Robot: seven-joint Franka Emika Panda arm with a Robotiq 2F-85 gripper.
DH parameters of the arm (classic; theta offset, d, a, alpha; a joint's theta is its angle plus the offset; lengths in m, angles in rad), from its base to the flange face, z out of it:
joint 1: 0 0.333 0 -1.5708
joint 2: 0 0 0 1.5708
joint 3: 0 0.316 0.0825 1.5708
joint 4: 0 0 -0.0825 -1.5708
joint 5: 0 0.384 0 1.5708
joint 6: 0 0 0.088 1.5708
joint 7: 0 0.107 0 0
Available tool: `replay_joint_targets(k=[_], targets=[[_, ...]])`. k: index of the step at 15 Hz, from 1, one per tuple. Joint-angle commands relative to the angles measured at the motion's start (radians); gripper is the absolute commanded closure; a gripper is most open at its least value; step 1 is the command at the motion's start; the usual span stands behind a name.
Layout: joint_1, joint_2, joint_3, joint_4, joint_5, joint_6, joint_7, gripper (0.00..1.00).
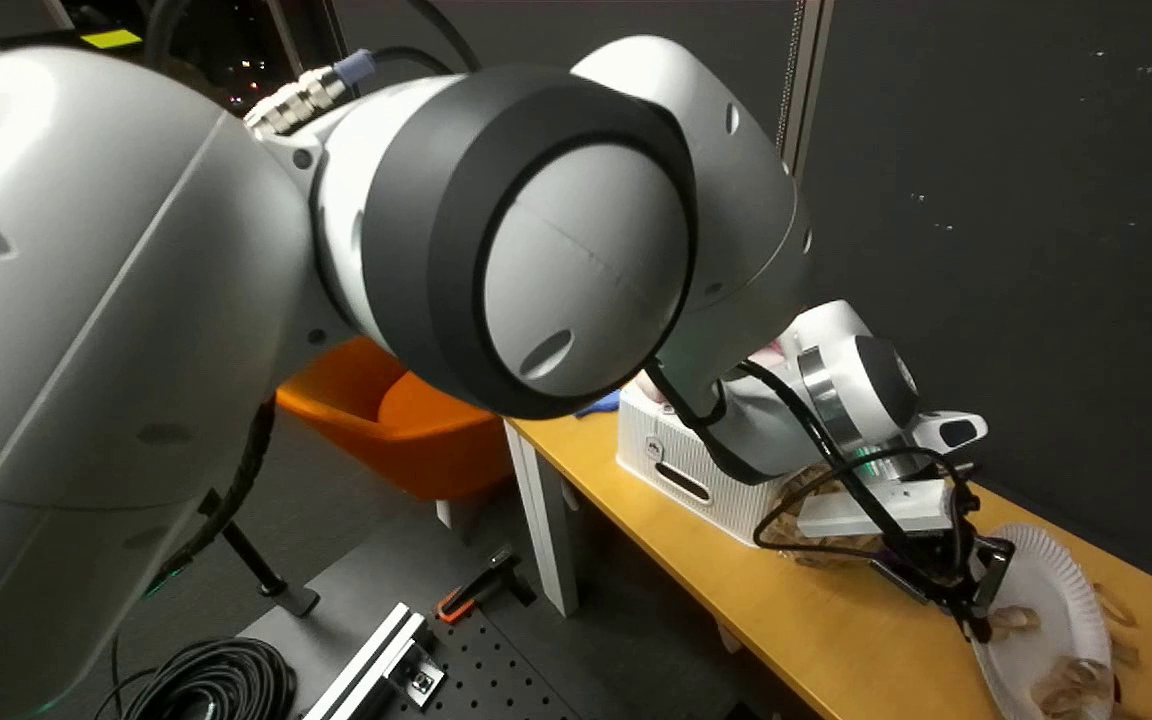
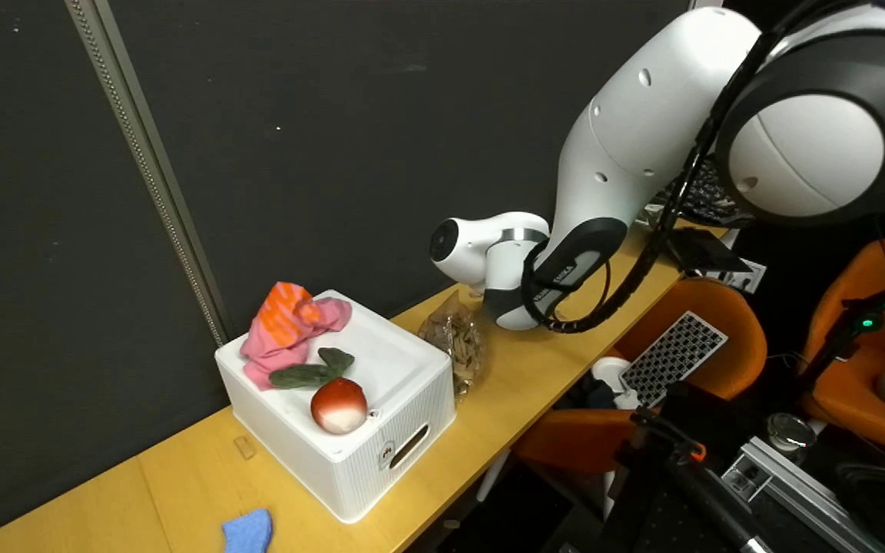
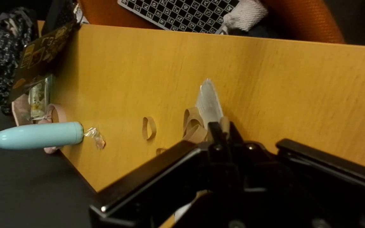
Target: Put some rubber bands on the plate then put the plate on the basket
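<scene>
A dark wall [image 2: 381,153] backs the yellow wooden surface [image 3: 280,88], where the white basket [image 2: 296,465] carries a pink-and-orange cloth [image 2: 285,330] and a red-and-white ball [image 2: 339,405]. A clear bag [image 2: 455,342] sits just beside it; beyond that, the hand [image 3: 224,127] is clenched on the rim of the tilted white plate [image 1: 1056,600], on which tan rubber bands [image 1: 1071,686] lie. A loose band [image 3: 151,128] rests on the surface near it.

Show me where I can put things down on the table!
Bare wood lies between a loose rubber band and the table edge by the checkered board; in an exterior view, also left of the blue cloth. It's crowded where the gripper pinches the plate of rubber bands, and on the basket, with pink cloth and a round thing.
</scene>
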Motion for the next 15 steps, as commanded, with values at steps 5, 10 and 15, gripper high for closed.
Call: replay_joint_targets(k=[5,10,15], targets=[[-0.030,-0.040,0.003,-0.020,0.049,0.051,-0.031,0.98],[-0.028,-0.044,0.007,0.002,0.051,0.044,-0.043,0.98],[-0.018,-0.044,0.007,0.024,0.042,0.030,-0.074,0.98]])
